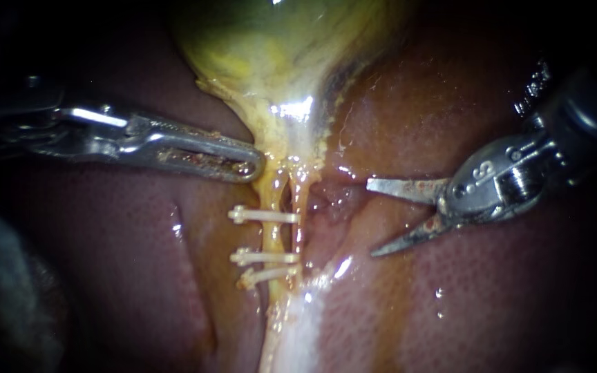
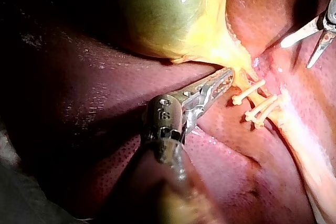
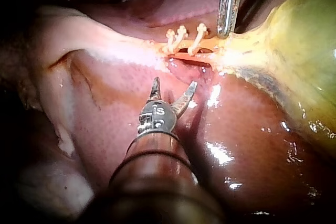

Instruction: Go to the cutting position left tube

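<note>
**Open blades beside the clipped left tube**

Wet red-brown liver (image 1: 464,304) all around, with the yellow-green gallbladder (image 1: 257,41) cut off above. Two tubes below its neck: left tube (image 1: 273,238) crossed by three white clips (image 1: 265,257), right tube (image 1: 298,207) bare, just beside it and nearer the blades. Out over the liver, clear of both tubes, the right instrument (image 1: 370,218), end effector two blades spread wide, holding nothing. At the gallbladder's neck, the left instrument (image 1: 253,168), end effector closed on the yellow edge; shaft lost in darkness.
</note>
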Robot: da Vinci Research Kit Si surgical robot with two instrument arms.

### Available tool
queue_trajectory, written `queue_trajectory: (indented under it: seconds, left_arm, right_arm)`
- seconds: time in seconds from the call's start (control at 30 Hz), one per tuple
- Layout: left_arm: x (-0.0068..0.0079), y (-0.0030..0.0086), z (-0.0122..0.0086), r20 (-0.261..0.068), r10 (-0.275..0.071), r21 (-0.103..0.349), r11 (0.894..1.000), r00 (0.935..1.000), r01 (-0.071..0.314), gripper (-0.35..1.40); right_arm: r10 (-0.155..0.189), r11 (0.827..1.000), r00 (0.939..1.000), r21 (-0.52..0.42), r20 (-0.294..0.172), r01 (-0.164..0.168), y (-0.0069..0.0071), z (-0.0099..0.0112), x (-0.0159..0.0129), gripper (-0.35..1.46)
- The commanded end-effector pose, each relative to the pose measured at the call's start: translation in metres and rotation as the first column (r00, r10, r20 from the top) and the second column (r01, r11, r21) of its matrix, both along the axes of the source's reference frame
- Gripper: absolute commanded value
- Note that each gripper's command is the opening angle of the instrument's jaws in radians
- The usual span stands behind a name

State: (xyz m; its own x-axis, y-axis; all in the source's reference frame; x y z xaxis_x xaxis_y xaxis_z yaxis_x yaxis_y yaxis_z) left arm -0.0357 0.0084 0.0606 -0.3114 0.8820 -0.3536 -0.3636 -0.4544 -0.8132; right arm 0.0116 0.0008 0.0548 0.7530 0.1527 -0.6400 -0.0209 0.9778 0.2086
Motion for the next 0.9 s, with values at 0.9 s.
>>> queue_trajectory:
  seconds: [0.9]
  left_arm:
    - [0.0044, 0.0024, -0.0079, 0.055, -0.066, 0.018, 0.998, 0.9963, 0.065, -0.35]
  right_arm:
    - [0.042, 0.999, 0.998, 0.033, -0.047, -0.041, 0.0, -0.0007, 0.0008, 1.45]
